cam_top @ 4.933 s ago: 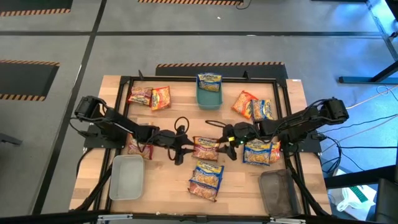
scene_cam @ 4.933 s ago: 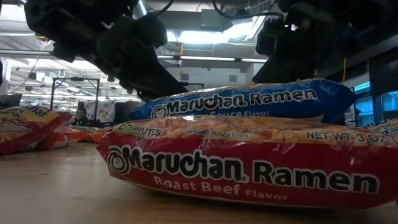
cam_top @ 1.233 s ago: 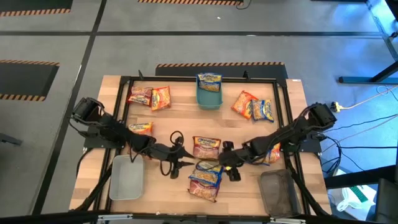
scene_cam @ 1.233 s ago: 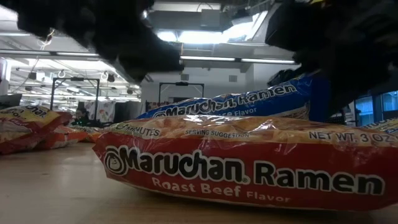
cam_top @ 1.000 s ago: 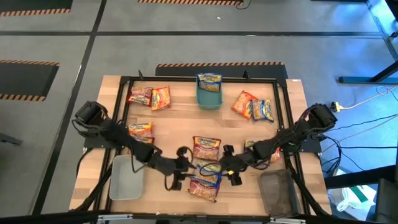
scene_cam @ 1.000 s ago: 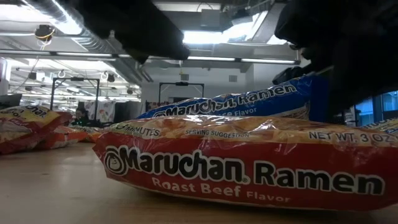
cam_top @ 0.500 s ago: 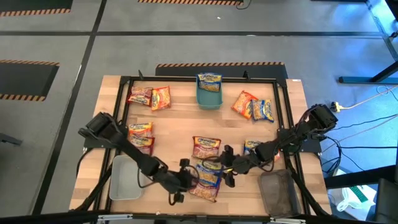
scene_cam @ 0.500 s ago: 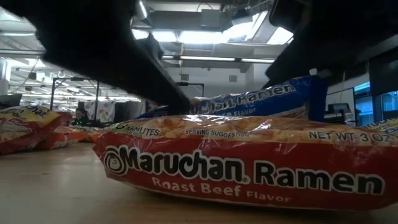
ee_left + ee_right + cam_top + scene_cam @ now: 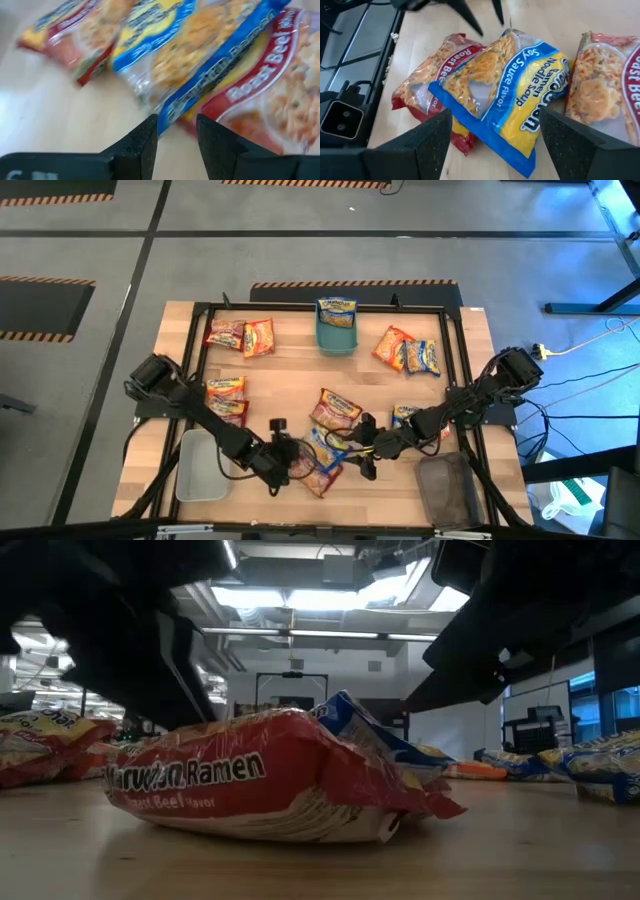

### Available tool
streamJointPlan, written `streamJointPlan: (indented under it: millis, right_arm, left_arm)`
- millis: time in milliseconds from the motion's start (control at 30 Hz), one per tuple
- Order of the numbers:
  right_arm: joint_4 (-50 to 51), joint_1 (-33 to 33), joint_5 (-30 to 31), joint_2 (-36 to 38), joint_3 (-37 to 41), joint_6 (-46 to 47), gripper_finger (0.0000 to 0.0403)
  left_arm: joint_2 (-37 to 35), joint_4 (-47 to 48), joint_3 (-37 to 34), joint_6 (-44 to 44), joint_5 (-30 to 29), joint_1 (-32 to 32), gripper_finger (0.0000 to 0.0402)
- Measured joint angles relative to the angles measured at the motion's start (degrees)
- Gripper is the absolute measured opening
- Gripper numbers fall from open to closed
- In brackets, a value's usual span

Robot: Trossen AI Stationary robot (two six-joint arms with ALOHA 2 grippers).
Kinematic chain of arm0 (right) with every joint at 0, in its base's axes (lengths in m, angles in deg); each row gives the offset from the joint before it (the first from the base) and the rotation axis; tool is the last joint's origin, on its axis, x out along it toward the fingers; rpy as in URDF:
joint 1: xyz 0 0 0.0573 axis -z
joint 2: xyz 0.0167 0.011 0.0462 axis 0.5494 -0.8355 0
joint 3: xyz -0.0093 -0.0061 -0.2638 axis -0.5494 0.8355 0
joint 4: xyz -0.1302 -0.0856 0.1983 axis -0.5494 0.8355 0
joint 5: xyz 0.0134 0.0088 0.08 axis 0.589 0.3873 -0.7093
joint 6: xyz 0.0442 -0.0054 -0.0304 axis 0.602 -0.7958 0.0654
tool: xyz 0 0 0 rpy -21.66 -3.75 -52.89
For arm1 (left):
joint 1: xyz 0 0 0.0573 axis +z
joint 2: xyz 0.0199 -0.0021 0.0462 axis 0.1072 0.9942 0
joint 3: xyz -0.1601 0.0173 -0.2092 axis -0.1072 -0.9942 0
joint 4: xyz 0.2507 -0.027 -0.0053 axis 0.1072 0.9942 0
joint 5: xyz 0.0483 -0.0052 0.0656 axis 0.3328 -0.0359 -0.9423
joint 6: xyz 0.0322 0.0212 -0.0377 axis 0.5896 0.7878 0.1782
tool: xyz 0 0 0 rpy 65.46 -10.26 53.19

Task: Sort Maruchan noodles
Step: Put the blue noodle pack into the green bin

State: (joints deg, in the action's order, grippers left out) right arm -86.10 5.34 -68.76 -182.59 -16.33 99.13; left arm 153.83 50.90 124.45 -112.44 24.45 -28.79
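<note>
Near the counter's (image 9: pixel 270 375) front middle, a blue noodle packet (image 9: pixel 517 100) lies across a red one (image 9: pixel 427 85). The left tool (image 9: pixel 175 135), slightly parted, empty, sits at the blue packet's edge; the right tool (image 9: pixel 492 145) hangs wide open, empty, just beside them

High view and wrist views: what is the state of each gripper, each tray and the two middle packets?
Blue packet: lying partly over the red packet.
Red packet: flat, partly covered.
Left gripper: open, at the blue packet's edge.
Right gripper: open wide, above the blue packet.
Teal tray: holds one noodle packet.
Grey tray: no packet inside.
Dark tray: no packet inside.
</note>
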Motion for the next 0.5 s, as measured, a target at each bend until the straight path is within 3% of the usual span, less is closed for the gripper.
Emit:
streamJointPlan:
  millis: [133,233,367,500]
  right_arm:
    - [-1.1,0.0,0.0,0.0,0.0,1.5,0.0282]
    - [-1.2,0.1,1.3,0.0,0.0,5.4,0.0282]
    - [2.9,1.6,5.1,0.0,0.0,14.9,0.0282]
    - [3.1,3.4,2.8,-1.8,0.0,19.4,0.0282]
  left_arm:
    - [-3.4,0.5,0.0,-1.5,-0.3,-1.4,0.0128]
    - [-4.0,-5.5,0.1,0.5,-3.0,-2.3,0.0128]
    - [-1.0,-16.6,-0.6,4.7,-4.6,-1.7,0.0128]
    - [3.5,-22.5,-0.7,8.2,-3.0,-0.3,0.0128]
